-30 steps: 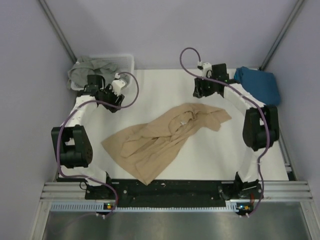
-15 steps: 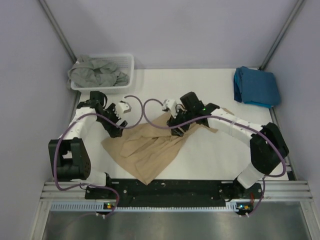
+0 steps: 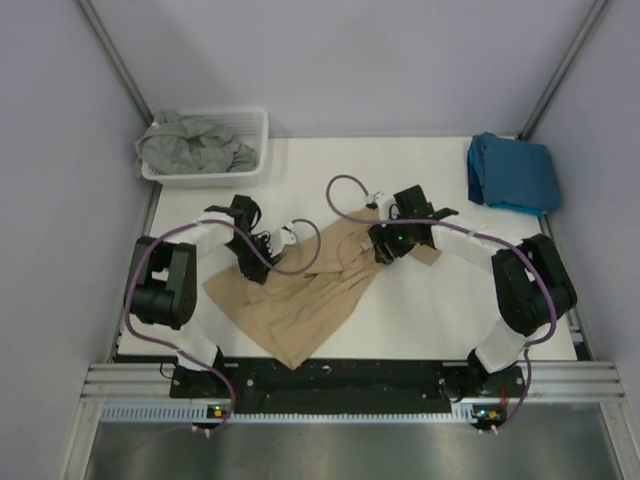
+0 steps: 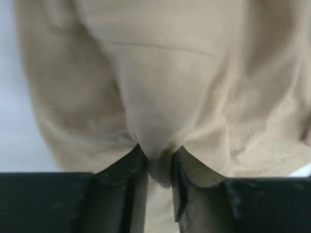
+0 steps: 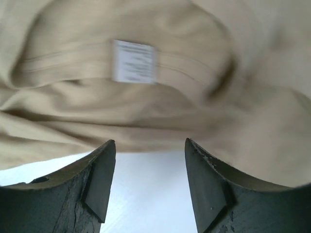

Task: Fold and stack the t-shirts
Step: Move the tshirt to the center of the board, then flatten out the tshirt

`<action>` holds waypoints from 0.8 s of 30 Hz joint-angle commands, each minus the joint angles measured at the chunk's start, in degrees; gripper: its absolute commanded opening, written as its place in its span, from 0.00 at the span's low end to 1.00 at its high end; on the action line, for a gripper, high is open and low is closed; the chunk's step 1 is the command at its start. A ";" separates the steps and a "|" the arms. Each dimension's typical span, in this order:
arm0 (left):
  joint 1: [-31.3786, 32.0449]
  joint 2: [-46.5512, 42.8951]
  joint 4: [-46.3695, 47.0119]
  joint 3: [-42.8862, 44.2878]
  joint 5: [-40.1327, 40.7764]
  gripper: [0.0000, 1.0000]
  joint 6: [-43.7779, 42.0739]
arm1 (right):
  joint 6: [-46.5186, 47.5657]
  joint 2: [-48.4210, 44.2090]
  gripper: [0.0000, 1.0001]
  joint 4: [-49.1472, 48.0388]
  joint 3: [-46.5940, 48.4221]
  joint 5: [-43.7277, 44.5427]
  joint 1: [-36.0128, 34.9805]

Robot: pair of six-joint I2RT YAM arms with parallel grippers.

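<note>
A crumpled tan t-shirt (image 3: 310,290) lies spread across the middle of the table. My left gripper (image 3: 258,262) is at its upper left edge. In the left wrist view a fold of the tan t-shirt (image 4: 160,97) is pinched between the nearly closed fingers (image 4: 187,170) of that gripper (image 4: 156,154). My right gripper (image 3: 384,247) is low at the shirt's collar end. It stands open (image 5: 149,145) with bare table between the fingers, and the cloth edge and its white label (image 5: 135,68) are just beyond the tips. A folded teal-blue t-shirt (image 3: 512,172) lies at the back right. A grey-green t-shirt (image 3: 195,145) is bunched in the basket.
The white slatted basket (image 3: 258,128) stands at the back left corner of the white table (image 3: 440,310). Purple cables loop over both arms above the tan shirt. Grey walls close in the back and both sides.
Both arms came in from the back of the table and dropped onto the tan shirt. The left gripper came down onto its edge and closed on a fold; the right shifted toward the collar.
</note>
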State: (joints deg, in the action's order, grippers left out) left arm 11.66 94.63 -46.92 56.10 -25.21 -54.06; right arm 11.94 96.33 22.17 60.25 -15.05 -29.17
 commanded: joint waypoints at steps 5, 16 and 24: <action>4.42 14.78 9.81 20.60 8.15 0.00 7.12 | -17.82 -9.59 0.60 -9.52 -5.06 6.86 20.00; 5.75 13.32 9.58 34.01 9.85 0.63 9.51 | -12.30 1.57 0.62 3.57 2.77 32.17 25.30; 5.04 3.28 -8.96 22.32 -5.45 0.68 -4.89 | -12.39 2.63 0.63 4.63 0.66 24.47 33.82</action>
State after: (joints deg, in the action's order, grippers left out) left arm 16.78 100.95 -43.22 82.83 -20.16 -48.93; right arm -1.02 98.15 25.87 60.45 10.94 0.40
